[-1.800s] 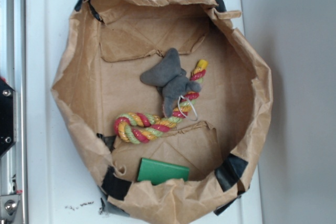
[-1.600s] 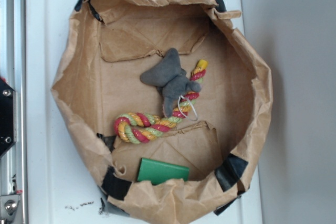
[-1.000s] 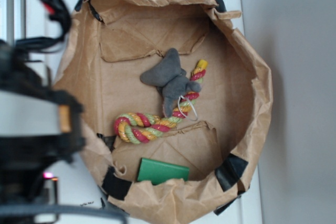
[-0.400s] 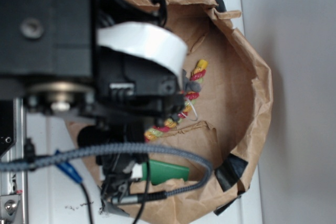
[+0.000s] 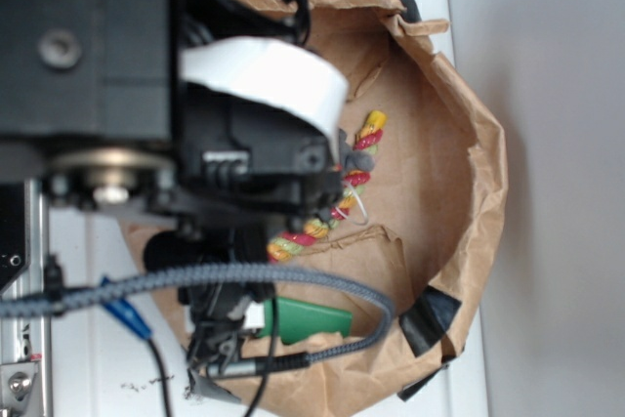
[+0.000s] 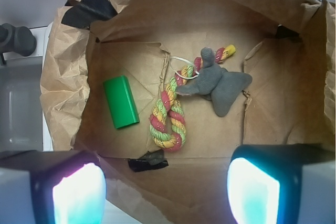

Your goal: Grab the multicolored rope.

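Wrist view: jaws [image 6: 165, 195] spread wide, empty, high above the paper bag [image 6: 63, 93]. The multicolored rope [image 6: 169, 120] lies on the bag floor at 12 o'clock from the jaws' midpoint, looped end nearest, long axis running toward 1 o'clock. Its far end sticks out from under the grey plush [image 6: 220, 85]. Green block [image 6: 121, 102] is at 11 o'clock, apart from the rope. My call: descend onto the bare loop.

Arm [image 5: 146, 114] covers multicolored rope [image 5: 337, 204].
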You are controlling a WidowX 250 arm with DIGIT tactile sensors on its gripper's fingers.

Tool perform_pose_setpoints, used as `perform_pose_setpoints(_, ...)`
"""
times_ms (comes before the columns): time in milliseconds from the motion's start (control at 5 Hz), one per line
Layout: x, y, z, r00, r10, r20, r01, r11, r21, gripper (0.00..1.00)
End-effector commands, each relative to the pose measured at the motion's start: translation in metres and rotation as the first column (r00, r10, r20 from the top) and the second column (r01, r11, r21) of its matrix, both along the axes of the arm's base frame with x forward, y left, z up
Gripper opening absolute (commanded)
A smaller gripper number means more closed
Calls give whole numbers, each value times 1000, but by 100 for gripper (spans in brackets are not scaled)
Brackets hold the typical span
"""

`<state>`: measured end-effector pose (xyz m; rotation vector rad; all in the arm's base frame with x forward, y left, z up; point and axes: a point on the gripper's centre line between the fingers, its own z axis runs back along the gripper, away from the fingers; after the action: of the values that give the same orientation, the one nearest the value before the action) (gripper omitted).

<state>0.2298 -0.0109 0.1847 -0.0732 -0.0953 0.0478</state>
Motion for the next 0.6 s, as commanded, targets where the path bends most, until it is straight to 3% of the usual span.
perform_pose_setpoints(0, 34, 5, -47, 994, 46, 102, -51, 998, 47, 100)
perform_pose_setpoints(400, 33, 32, -74, 991, 15, 134, -22, 998, 54, 100)
